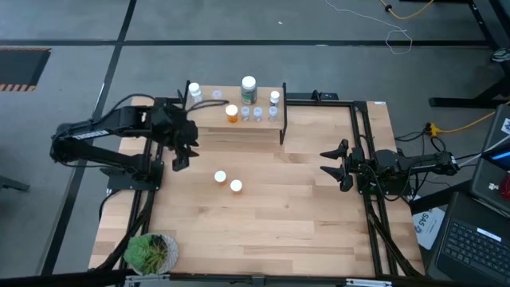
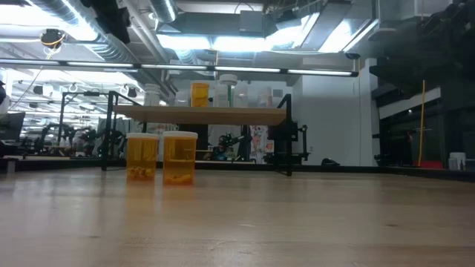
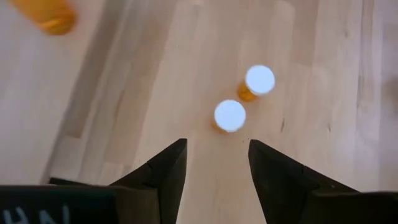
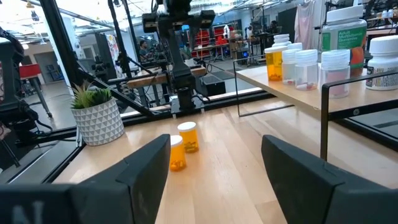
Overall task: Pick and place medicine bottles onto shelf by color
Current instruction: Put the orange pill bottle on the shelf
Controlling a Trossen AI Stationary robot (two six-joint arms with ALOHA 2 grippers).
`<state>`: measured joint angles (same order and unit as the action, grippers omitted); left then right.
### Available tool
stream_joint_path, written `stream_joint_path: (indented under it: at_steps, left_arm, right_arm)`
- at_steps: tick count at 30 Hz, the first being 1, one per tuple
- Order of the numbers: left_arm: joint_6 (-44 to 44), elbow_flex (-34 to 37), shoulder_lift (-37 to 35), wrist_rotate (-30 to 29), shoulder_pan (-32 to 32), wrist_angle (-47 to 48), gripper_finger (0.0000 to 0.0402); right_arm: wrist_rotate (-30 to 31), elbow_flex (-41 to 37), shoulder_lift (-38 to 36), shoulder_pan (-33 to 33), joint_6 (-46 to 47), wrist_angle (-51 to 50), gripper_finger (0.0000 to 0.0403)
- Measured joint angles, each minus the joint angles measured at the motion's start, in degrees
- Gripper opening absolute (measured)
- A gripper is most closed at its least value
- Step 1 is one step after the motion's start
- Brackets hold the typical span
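Note:
Two orange bottles with white caps (image 1: pixel 220 177) (image 1: pixel 236 186) stand upright on the tabletop; they also show in the low view (image 2: pixel 142 156) (image 2: pixel 179 157) and the left wrist view (image 3: pixel 230 116) (image 3: pixel 258 81). A third orange bottle (image 1: pixel 232 113) stands on the shelf (image 1: pixel 263 125) with several small clear bottles (image 1: pixel 257 113) and a larger greenish bottle (image 1: pixel 249 89). My left gripper (image 1: pixel 180 156) hangs open and empty above the table, left of the two bottles. My right gripper (image 1: pixel 331 165) is open and empty at the table's right.
A potted plant (image 1: pixel 151 252) stands at the near left corner. Black frame rails (image 1: pixel 358 143) run along the table's right side. Bare wood lies between the two grippers and toward the near edge.

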<state>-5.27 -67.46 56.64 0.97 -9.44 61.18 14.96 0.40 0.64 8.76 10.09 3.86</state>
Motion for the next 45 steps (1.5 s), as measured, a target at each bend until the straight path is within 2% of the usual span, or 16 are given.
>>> stream_joint_path:
  at_steps: [12,23,31,40,45]
  left_arm:
    - [2.5,0.0,5.6,0.0,10.3,-0.5,0.0167]
    - [2.5,0.0,13.9,-0.3,17.4,-3.0,0.0167]
    - [2.7,0.0,22.1,-5.4,18.8,-3.1,0.0167]
    - [2.2,0.0,29.9,-5.8,19.1,-4.6,0.0167]
    - [4.2,0.0,31.9,-6.9,18.9,-7.1,0.0167]
  right_arm:
    - [0.0,0.0,0.0,0.0,0.0,0.0,0.0255]
    - [0.0,0.0,0.0,0.0,0.0,0.0,0.0255]
    - [0.0,0.0,0.0,0.0,0.0,0.0,0.0255]
    - [0.0,0.0,0.0,0.0,0.0,0.0,0.0255]
    - [0.0,0.0,0.0,0.0,0.0,0.0,0.0255]
